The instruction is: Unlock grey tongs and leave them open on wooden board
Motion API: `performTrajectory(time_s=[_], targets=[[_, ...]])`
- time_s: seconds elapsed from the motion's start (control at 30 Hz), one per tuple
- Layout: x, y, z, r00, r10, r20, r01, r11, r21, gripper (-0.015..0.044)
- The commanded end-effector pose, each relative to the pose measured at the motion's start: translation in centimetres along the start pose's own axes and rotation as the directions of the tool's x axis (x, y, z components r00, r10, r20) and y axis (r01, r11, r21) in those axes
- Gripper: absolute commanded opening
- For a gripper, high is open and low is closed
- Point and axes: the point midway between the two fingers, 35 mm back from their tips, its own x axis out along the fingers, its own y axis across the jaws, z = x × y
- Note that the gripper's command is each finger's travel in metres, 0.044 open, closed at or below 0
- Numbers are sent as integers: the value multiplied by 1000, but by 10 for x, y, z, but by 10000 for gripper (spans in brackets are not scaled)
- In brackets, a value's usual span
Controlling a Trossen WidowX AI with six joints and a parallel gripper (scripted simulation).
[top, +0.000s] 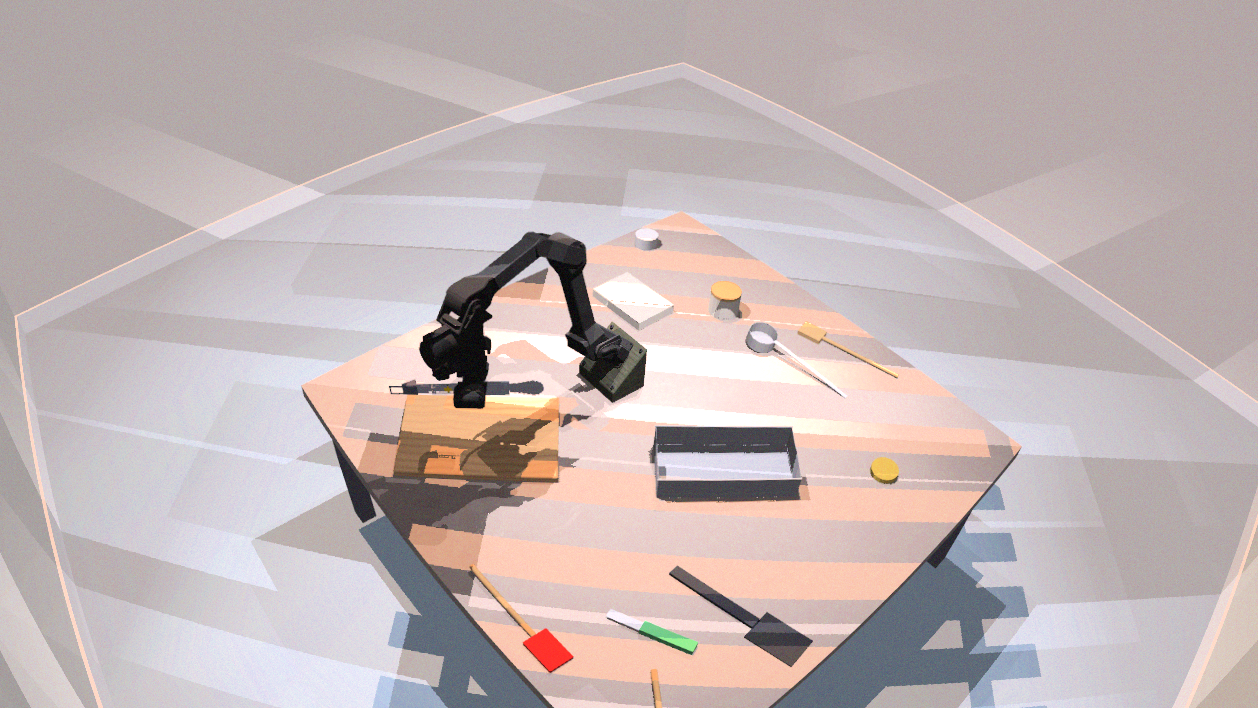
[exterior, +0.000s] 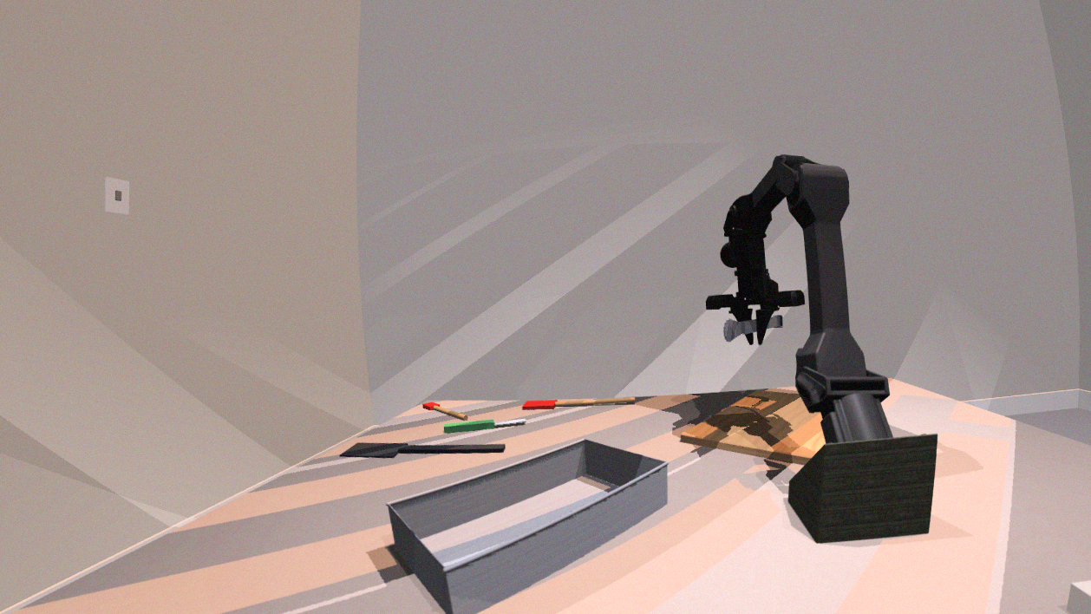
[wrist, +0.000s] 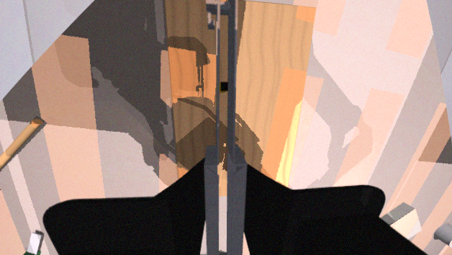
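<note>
It looked like a kitchen: around the roasting tin lay a wooden board, spatulas and a saucepan.

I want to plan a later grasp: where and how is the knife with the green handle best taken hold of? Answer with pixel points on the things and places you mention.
The knife (top: 652, 631) (exterior: 484, 424) lies flat. I would grip the middle of its thick green handle, coming from above, fingers across its long sides; the pale blade looks thinner.
</note>
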Motion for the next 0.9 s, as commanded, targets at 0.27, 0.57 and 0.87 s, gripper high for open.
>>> performTrajectory(time_s=[0.27, 0.57, 0.87], targets=[[18, 4, 2, 1000, 5, -3, -5, 1000, 6, -150], [33, 5, 3, 1000, 4, -3, -4, 1000, 5, -150], [48, 6, 3, 1000, 4, -3, -4, 1000, 5, -150]])
